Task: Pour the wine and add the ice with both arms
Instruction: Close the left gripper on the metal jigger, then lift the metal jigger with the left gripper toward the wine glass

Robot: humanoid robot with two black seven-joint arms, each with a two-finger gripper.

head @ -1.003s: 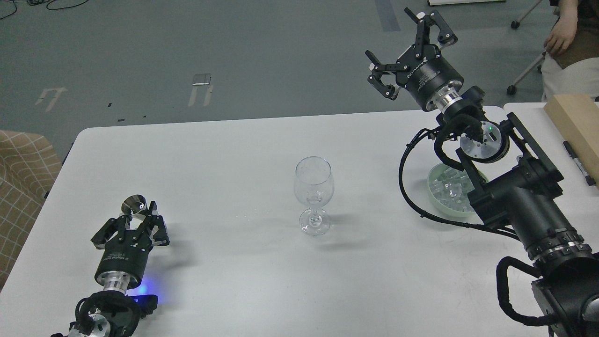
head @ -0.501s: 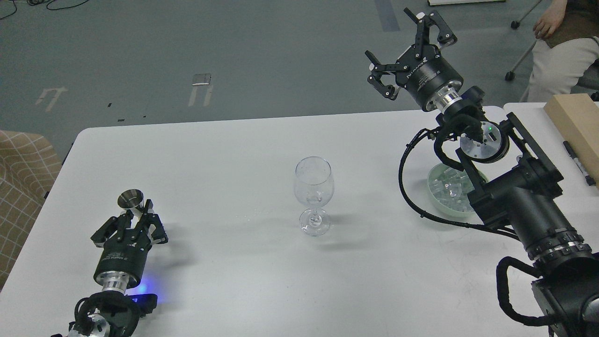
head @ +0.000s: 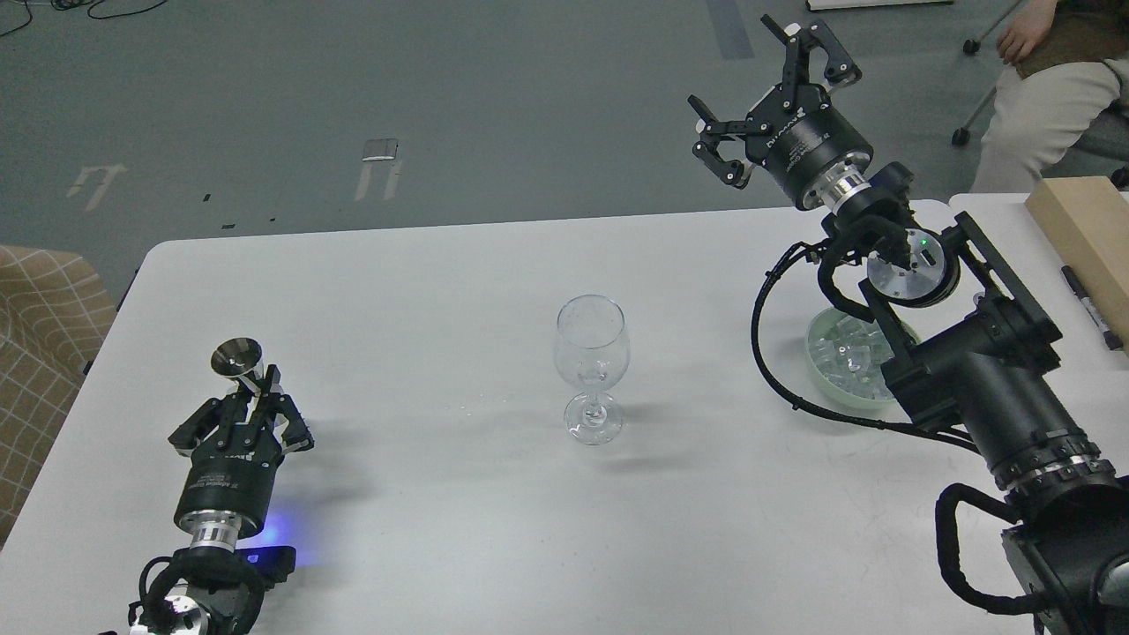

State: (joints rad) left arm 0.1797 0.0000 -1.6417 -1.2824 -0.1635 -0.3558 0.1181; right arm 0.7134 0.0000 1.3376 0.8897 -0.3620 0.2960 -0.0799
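A clear, empty stemmed wine glass [head: 592, 353] stands upright at the table's middle. My left gripper [head: 249, 401] is at the near left, low over the table, shut on a small shiny metal cup [head: 235, 358] whose mouth faces up and towards me. My right gripper [head: 760, 84] is raised over the table's far right edge, open and empty. The ice [head: 842, 353], several clear cubes, lies in a pale green bowl [head: 825, 381] at the right, partly hidden behind my right arm.
The white table [head: 423, 265] ends close behind my right gripper. A wooden box [head: 1085, 231] and a black marker [head: 1090, 309] lie at the far right. A seated person [head: 1045, 84] is beyond the table's right corner. A checked seat [head: 44, 344] is at the left.
My left gripper has turned the metal cup from tilted to more upright and risen slightly. The person at the top right has moved. My right arm has not moved.
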